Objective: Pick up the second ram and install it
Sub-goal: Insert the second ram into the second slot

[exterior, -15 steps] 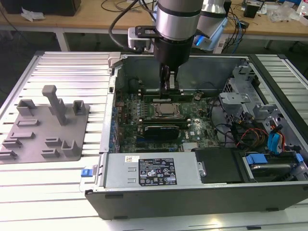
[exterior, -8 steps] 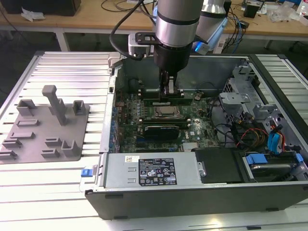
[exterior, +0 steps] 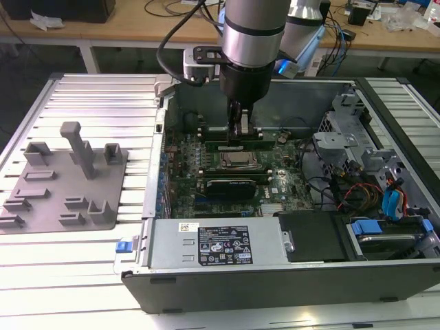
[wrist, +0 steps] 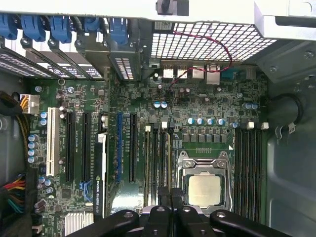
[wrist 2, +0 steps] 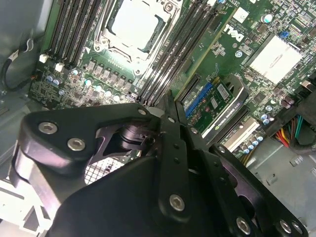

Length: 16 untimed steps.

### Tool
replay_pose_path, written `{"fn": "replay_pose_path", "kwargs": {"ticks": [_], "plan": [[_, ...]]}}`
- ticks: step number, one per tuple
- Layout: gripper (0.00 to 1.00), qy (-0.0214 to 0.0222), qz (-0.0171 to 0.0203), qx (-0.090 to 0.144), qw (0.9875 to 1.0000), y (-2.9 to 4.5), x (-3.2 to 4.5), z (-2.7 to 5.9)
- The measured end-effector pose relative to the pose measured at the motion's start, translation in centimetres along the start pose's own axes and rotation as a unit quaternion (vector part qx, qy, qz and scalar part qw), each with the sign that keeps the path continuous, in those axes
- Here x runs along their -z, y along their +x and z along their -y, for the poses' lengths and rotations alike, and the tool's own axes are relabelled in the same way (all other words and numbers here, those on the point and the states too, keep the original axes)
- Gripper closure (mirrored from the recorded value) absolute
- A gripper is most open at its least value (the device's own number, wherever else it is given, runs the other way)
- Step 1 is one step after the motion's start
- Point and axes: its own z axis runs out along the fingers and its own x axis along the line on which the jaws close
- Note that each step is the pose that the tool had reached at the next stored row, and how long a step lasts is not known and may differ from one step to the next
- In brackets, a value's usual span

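Pickup is done: claw (exterior: 241, 134) is clamped on memory stick (exterior: 258, 145), stick is held in the air above the board, not yet in slot (wrist: 165, 129).

An open desktop computer case (exterior: 289, 285) lies on a slatted metal bench (exterior: 89, 96), its green motherboard (wrist: 197, 98) exposed. A square silver processor (wrist: 205, 190) sits in its socket near the middle of the board, and a black expansion card (exterior: 232, 185) stands in a slot nearby. A labelled silver power supply (exterior: 220, 244) runs along the case's near wall. On the exterior view's left, a grey moulded fixture (exterior: 69, 179) with upright posts rests on the bench. Red, yellow and orange cables (exterior: 355, 190) bunch beside blue-tabbed drive bays (exterior: 385, 237) at the exterior view's right.
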Motion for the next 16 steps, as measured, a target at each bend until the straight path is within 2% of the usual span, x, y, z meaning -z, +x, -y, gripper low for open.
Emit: {"fn": "replay_pose_path", "kwargs": {"ticks": [4, 9, 16], "plan": [[0.91, 0.0000, 0.0001, 0.000, 1.0000, 0.01, -0.24, 0.00], [0.91, 0.0000, 0.0000, 0.000, 1.0000, 0.11, -1.99, 0.04], [0.91, 0.0001, 0.0002, 0.000, 1.0000, 0.12, -2.30, 0.05]]}}
